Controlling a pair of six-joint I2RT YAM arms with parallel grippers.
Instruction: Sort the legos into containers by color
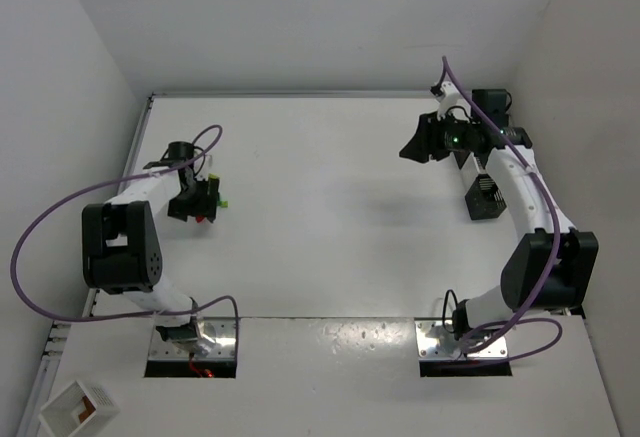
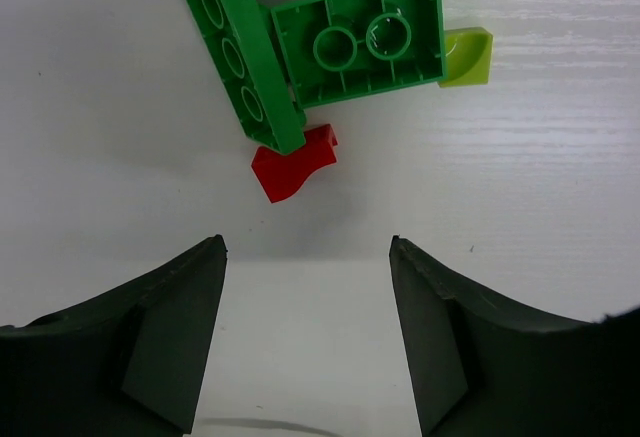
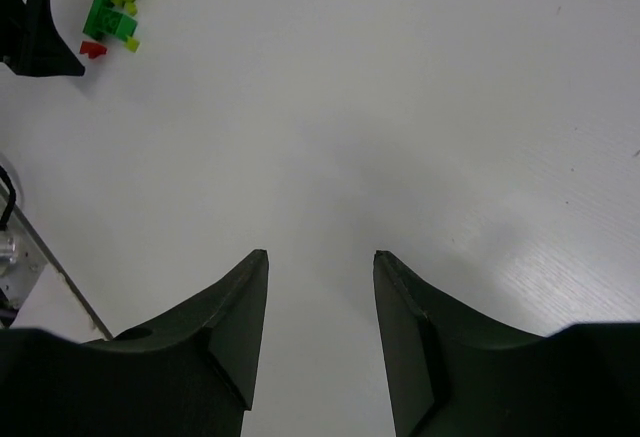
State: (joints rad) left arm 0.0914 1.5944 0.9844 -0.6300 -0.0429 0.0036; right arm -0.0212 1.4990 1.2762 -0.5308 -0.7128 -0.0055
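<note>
The legos lie in a small pile on the white table at the left (image 1: 217,203). In the left wrist view I see a long bright green brick (image 2: 243,57), an upturned green square brick (image 2: 360,37), a lime piece (image 2: 466,57) and a small red piece (image 2: 293,164). My left gripper (image 2: 308,247) is open and empty, just short of the red piece; it also shows in the top view (image 1: 203,203). My right gripper (image 3: 320,254) is open and empty, raised over bare table at the far right (image 1: 410,149). A black slatted bin (image 1: 487,198) stands beside the right arm.
Another black bin (image 1: 491,104) stands at the far right corner, partly behind the right arm. The right wrist view shows the lego pile (image 3: 110,17) far off. A white box with brown inside (image 1: 78,407) sits at the near left. White walls enclose the table.
</note>
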